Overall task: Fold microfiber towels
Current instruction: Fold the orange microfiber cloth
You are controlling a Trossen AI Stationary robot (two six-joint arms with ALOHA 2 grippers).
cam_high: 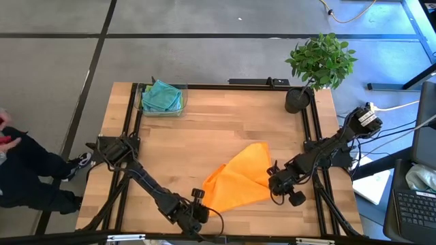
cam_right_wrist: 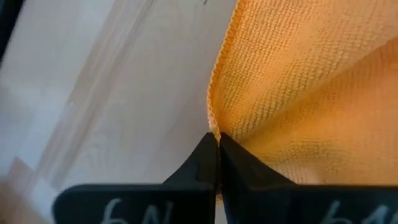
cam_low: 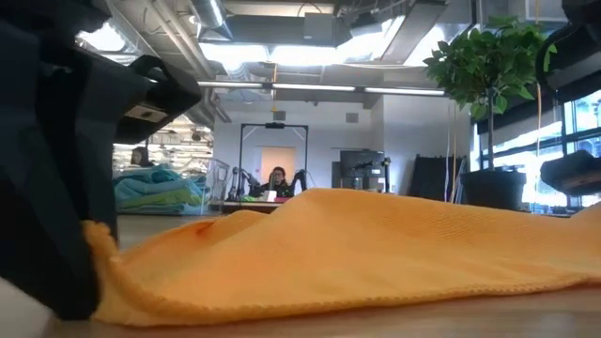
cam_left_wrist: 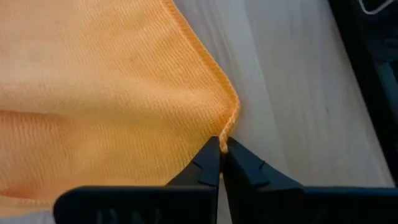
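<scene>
- Orange towel (cam_high: 240,178): the piece in hand, lying on the near middle of the surface (cam_high: 225,133), pinched at two corners.
- Left hand (cam_left_wrist: 221,149): fingers pressed together on the towel's near corner, its hem caught between the tips; seen from above, this hand sits at the near edge of the surface, left of centre (cam_high: 196,207).
- Right hand (cam_right_wrist: 217,144): likewise closed tight on the hem at the towel's right-hand corner; from above it sits just right of the cloth (cam_high: 278,178).
- Lie of the cloth: from both hands it spreads away toward the far side and centre, its long axis running diagonally from near-left to far-right; the far corner (cam_high: 262,145) lies free on the wood.
- Judgement: both arms are equally engaged, so the fold likely turns on carrying the two held corners away from the robot onto the free far edge.
- Other towels (cam_high: 162,96): a teal and blue heap in a clear bin (cam_high: 182,95) at the far left corner, well apart.
- Potted plant (cam_high: 320,64): far right corner.
</scene>
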